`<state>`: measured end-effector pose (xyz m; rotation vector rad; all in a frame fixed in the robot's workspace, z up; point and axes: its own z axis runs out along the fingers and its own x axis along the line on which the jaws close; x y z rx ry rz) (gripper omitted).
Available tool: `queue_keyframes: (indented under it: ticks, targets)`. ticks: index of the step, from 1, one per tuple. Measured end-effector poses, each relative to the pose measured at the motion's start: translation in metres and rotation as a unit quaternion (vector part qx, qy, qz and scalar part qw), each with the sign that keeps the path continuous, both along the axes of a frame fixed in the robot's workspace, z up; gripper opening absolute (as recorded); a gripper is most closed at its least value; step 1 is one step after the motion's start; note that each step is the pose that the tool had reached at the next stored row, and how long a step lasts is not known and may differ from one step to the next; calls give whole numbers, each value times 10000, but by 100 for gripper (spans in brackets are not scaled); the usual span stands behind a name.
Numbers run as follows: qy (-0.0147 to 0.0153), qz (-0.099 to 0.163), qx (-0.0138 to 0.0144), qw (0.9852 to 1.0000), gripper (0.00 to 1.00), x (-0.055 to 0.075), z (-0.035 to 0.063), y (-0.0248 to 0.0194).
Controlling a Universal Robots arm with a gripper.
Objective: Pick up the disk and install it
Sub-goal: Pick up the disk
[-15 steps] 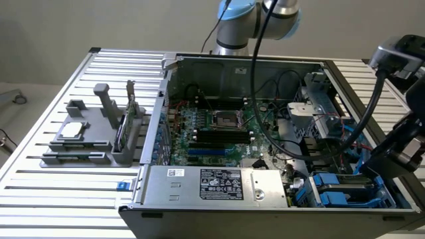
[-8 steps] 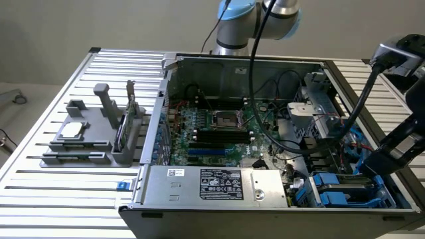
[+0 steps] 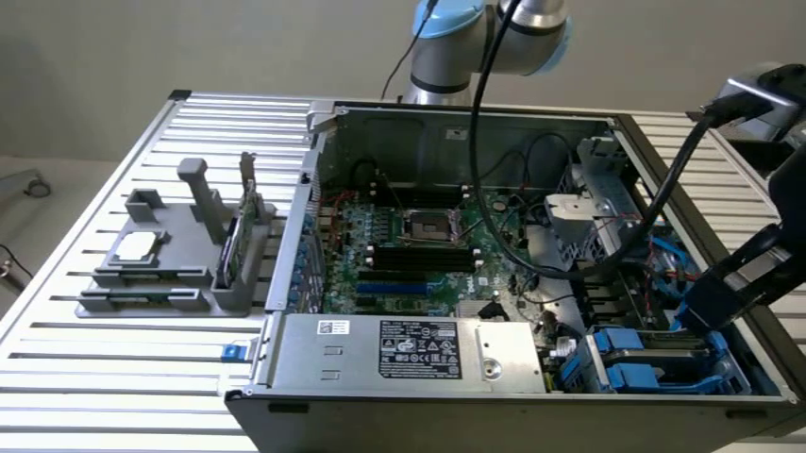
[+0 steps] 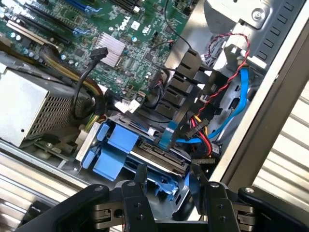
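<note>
Fingers (image 4: 141,180) are spread wide, two of them, nothing between them. They're hanging right over the disk (image 4: 161,155), which stands on edge in its blue carrier down in the drive bay at the corner of the open PC case (image 3: 428,142), just beside the power supply (image 3: 403,349). Can't tell for sure whether the tips touch the carrier; to me they look just above it. There's one arm (image 3: 485,38). Its base stands behind the case, and the wrist end comes in from the exterior view's right, tilted down into that bay corner, with one thick black cable (image 3: 475,151) drooping from it across the motherboard (image 3: 416,255). Counting the rest: one case lying on its side on the slatted metal surface (image 3: 75,377), one power supply, one disk that I can make out. Off to the exterior view's left, well apart from the fingers, is one grey holder (image 3: 151,283) carrying one small square silver chip (image 3: 136,247), two green memory sticks and one thin green card (image 3: 232,247) standing upright. A bundle of red, yellow and blue wires runs close by the disk.
</note>
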<state>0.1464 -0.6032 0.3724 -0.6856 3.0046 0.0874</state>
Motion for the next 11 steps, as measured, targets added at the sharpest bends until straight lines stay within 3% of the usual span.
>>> queue_keyframes:
  ticks: [5,11]
  targets:
    - [6,-435,0,9991,48,0,-5,0]
    - [32,-910,-1,9958,48,0,-10,0]
